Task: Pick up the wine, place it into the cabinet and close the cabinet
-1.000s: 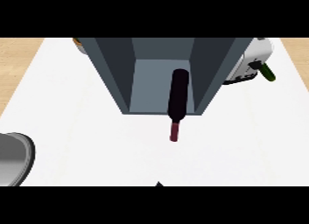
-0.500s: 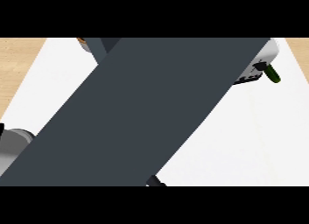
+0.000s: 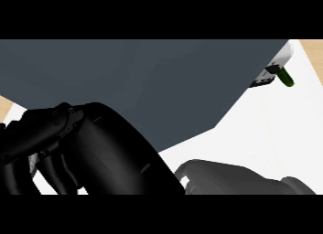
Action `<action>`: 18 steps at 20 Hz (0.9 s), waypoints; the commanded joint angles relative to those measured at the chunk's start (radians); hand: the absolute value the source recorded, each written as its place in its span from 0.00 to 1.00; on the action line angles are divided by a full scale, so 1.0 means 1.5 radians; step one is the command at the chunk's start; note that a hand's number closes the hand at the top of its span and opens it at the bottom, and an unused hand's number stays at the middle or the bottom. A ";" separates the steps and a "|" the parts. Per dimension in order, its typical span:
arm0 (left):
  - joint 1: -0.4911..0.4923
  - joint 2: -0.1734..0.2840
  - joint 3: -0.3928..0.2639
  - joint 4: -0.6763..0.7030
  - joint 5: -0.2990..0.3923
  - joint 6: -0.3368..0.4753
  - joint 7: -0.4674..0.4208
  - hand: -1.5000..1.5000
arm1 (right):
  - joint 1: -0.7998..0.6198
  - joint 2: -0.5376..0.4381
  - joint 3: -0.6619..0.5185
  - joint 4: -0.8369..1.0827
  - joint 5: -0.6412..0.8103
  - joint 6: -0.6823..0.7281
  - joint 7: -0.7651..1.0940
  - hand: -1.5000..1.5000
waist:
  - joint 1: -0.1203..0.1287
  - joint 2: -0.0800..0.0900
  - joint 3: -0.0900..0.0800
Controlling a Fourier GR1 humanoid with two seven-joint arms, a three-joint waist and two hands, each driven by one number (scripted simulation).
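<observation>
A large dark grey cabinet door [image 3: 143,87] fills most of the head view, swung across in front of the cabinet. It hides the cabinet's inside and the wine bottle. My right hand [image 3: 89,151] looms very close at the lower left, black, below the door's lower edge. Its fingers [image 3: 15,151] hang relaxed and hold nothing. A dark rounded shape at the lower right looks like my right forearm [image 3: 244,178]; its pose is unclear.
A white object with a green handle [image 3: 284,77] lies on the white counter [image 3: 285,132] at the upper right, beside the door's edge. Wood-coloured floor shows beyond the counter at the far right.
The cabinet stood open with the wine bottle inside; the door then swept across the view and now covers it. My right hand has risen close to the camera at the lower left.
</observation>
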 commanded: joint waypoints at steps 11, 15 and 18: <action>0.011 -0.035 0.017 -0.008 -0.034 -0.008 0.025 0.00 | -0.131 0.009 -0.167 0.383 -0.007 0.136 -0.198 1.00 | -0.008 0.000 0.000; -0.018 -0.065 -0.003 0.009 -0.057 0.004 0.030 0.00 | -0.126 -0.011 -0.197 0.416 -0.015 0.180 -0.216 1.00 | -0.016 -0.001 0.001; -0.036 -0.055 0.012 0.006 -0.054 0.016 0.043 0.00 | -0.099 -0.032 -0.200 0.461 -0.016 0.203 -0.292 1.00 | -0.015 0.004 0.001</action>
